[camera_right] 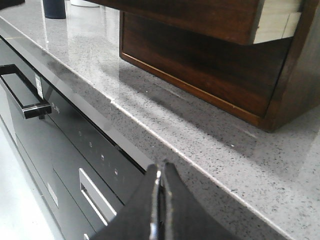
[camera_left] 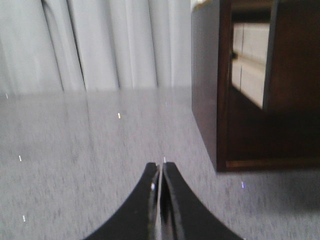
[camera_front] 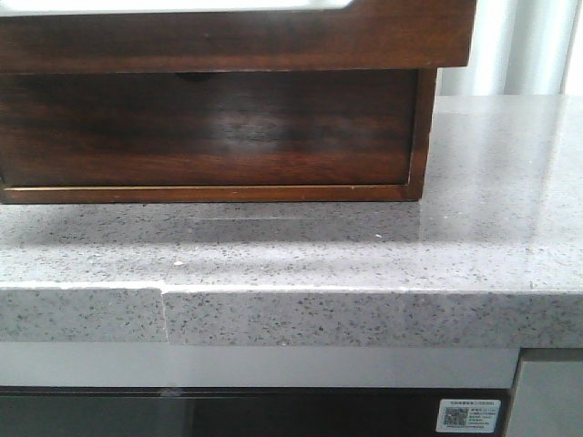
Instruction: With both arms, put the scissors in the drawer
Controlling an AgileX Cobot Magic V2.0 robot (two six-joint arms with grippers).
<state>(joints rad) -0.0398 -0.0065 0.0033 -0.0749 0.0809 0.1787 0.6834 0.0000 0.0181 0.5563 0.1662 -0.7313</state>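
Observation:
The wide dark wooden drawer stands pulled out at the top of the wooden chest and overhangs it; a strip of its whitish lining shows along the top. It also shows in the right wrist view. The scissors are in no view. My left gripper is shut and empty, low over the counter beside the chest's side. My right gripper is shut and empty, by the counter's front edge, short of the chest. Neither gripper shows in the front view.
The chest stands on a grey speckled stone counter. Below the pulled-out drawer is a taller front with a finger notch. A black appliance with a handle sits under the counter. A dark cup stands further along. Curtains hang behind.

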